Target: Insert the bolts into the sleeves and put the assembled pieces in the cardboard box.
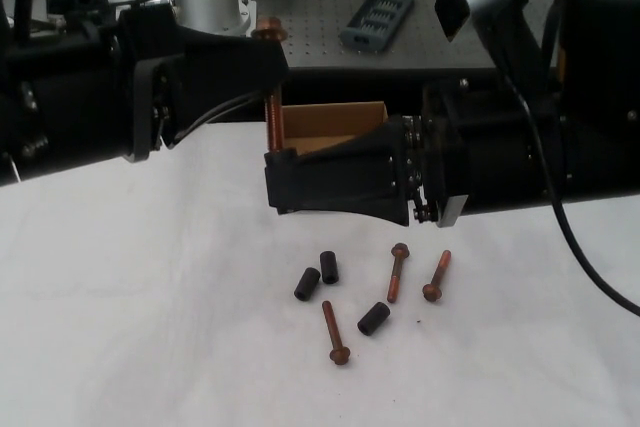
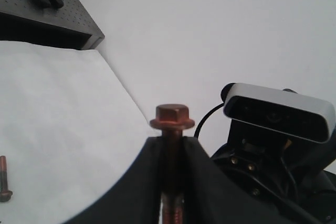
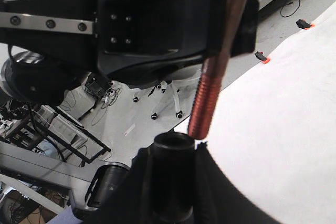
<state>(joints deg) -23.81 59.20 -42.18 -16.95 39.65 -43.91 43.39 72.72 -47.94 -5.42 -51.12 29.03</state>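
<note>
1. The left gripper is clenched on a copper-coloured bolt. It holds the bolt upright, head up, in the air just off the 9 o'clock edge of the cardboard box.
2. The right gripper is closed around a black sleeve, with the open mouth facing up, right beneath that bolt.
3. The bolt's threaded tip sits at the rim of the sleeve's mouth and looks a little off-centre. I cannot tell whether it touches. It has not gone in, so I judge this pair to be at the alignment stage and not yet assembled.
4. Out at 6 o'clock from the box, on the white sheet, lie three loose sleeves and three loose bolts. They are scattered near one another and none of them is mated.
5. The part of the box's inside that I can see holds no finished piece, though the right gripper hides its near side.
6. My read is that the job is in its early part. The pair in the air needs seating and dropping in the box, and three more pairs wait on the sheet.
</note>
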